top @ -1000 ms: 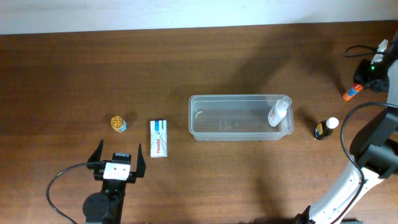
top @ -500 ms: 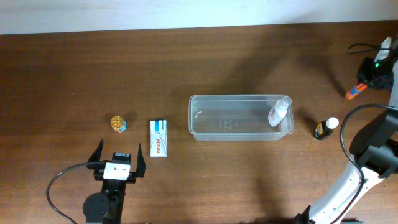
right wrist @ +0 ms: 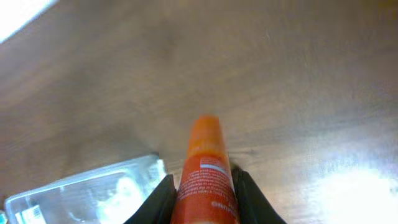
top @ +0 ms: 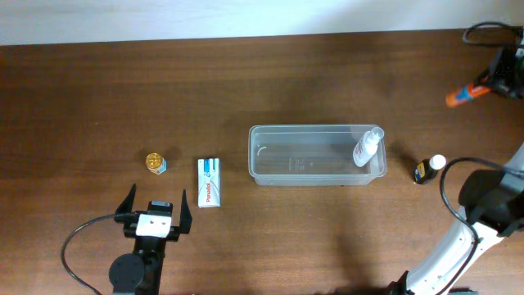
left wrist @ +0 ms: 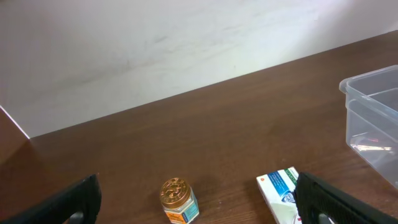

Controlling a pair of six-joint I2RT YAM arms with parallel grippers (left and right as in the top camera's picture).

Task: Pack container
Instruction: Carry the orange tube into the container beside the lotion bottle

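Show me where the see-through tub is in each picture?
Overhead: the container sits just right of the table's middle.
Left wrist: the container pokes in at the right edge.
Right wrist: the container is blurry, bottom left, beside the orange tube.
Shared landmark: the white box off its end, overhead and left wrist.

Dark brown wooden worktop (top: 327, 74) across the whole overhead view, with a pale wall strip (top: 164, 16) along the top edge. Left of centre, a small gold-lidded jar (top: 155, 163) standing upright. Just right of it, not touching, a white box (top: 210, 181) lying flat. Right of centre, a clear spray bottle (top: 368, 147) leaning inside the right end of the container (top: 315, 128). Near that end, a dark bottle (top: 428, 169) with a white cap. At the upper right, an orange tube (top: 464, 95), slanted.
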